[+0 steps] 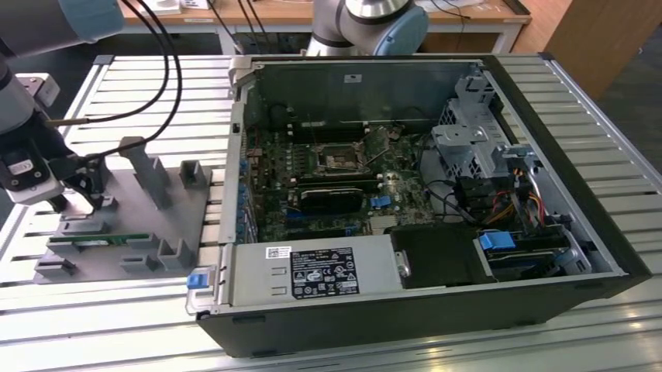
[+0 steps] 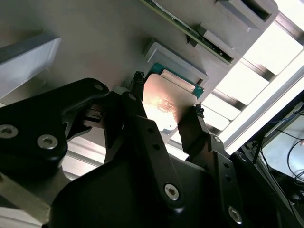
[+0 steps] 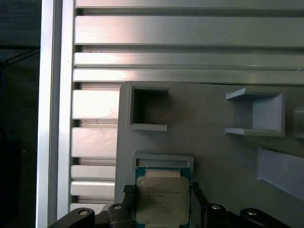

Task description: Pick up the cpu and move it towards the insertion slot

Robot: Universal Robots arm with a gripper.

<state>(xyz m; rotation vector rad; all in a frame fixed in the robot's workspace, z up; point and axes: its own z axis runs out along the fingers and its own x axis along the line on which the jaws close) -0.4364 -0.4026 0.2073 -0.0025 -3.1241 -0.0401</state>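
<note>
Clenches the jaws on the cpu (image 2: 166, 102), bearing on two opposite edges in both wrist views. Holds it flat, silvery face up, just beside the raised lip of a shallow seat on the grey fixture (image 3: 213, 137), with a strip of green board showing at that lip. Cannot tell whether it rests in the seat or hangs just clear. Works low over the fixture at the exterior view's left, beside its upright posts (image 1: 145, 167) and near a thin green memory stick (image 1: 98, 240) along the fixture's edge.

Places the slot (image 1: 339, 160) on the board inside the open case (image 1: 414, 310), toward the exterior view's middle, well apart from the cpu. Looks unfilled there: shiny frame, dark centre.

Puts the task at an early stage, by judgement. Counts the grasp as made, or all but made. Leaves the lift unconfirmed. Leaves the whole carry undone: off the fixture, across the slatted desk (image 1: 135, 85), over the case wall and on toward the slot.
</note>
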